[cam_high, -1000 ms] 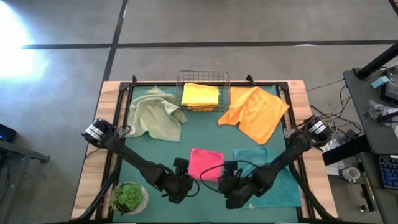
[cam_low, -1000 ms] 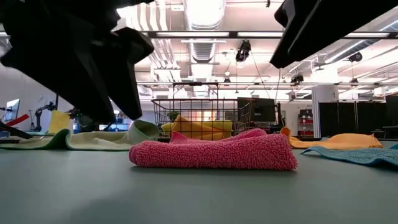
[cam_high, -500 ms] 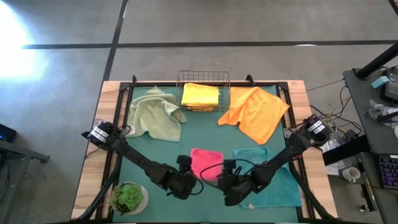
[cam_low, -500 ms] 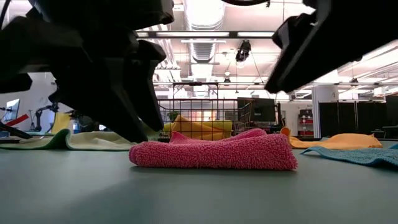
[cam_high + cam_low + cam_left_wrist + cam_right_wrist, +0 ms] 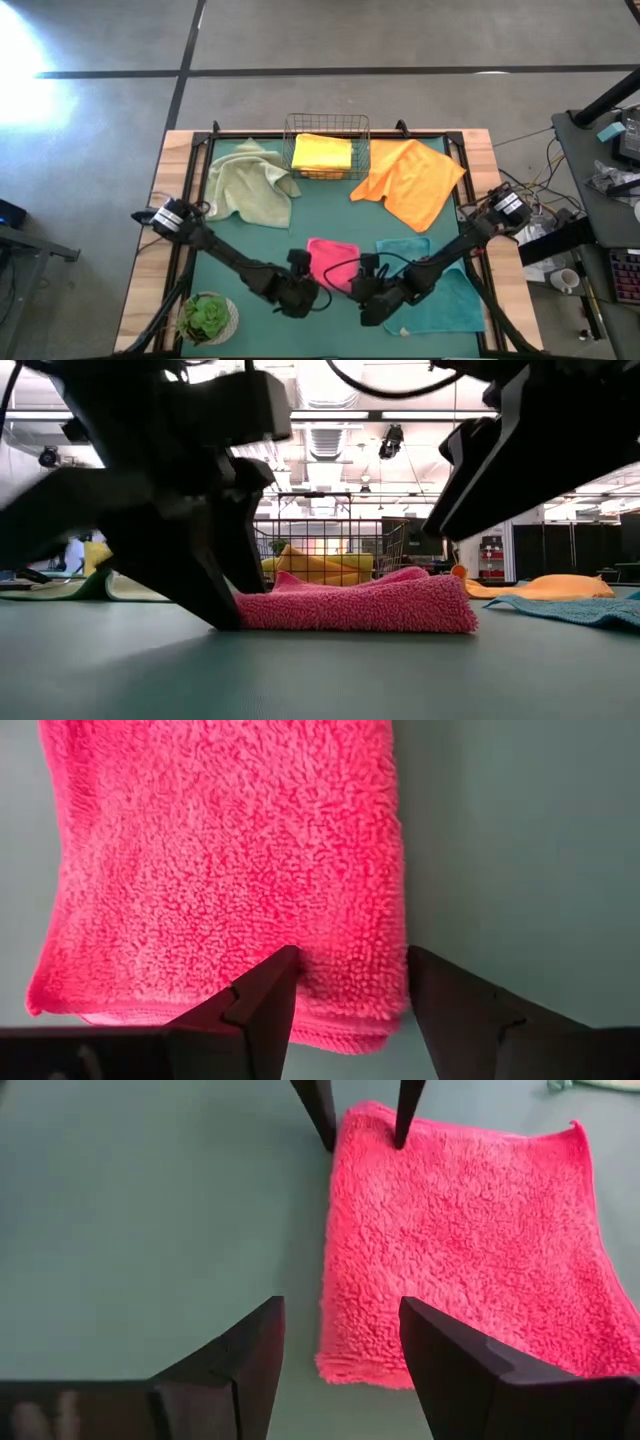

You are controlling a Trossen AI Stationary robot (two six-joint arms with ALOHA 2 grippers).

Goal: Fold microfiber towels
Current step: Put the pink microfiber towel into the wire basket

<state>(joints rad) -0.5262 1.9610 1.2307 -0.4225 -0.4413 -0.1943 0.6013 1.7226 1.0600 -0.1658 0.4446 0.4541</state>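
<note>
A pink towel (image 5: 330, 258), folded to a small square, lies flat on the dark-green mat (image 5: 300, 225) near the table's front. My left gripper (image 5: 308, 286) is open and low at its near left corner. In the left wrist view (image 5: 350, 955) one finger stands over the corner and the other over the mat beside it. My right gripper (image 5: 362, 293) is open above the near right corner (image 5: 335, 1365) and stands clear of the towel (image 5: 370, 605) in the low view. My left gripper comes slanting down from the near left side. One fingertip (image 5: 400, 1135) is over the pink towel's near left corner (image 5: 340, 990), the other (image 5: 326, 1140) over the mat just outside its edge. Whether they touch the cloth, I cannot tell.
At the back stand a wire basket (image 5: 327, 133) holding a yellow towel (image 5: 322, 153), a crumpled sage-green towel (image 5: 248, 185) to its left and an orange towel (image 5: 410, 180) to its right. A teal towel (image 5: 445, 295) lies under the right arm. A potted plant (image 5: 207, 318) sits at the near left corner.
Both grippers have sunk toward the pink towel and drawn in to its near corners, the left one lower than the right. Both have stayed open. The towel has not moved.
</note>
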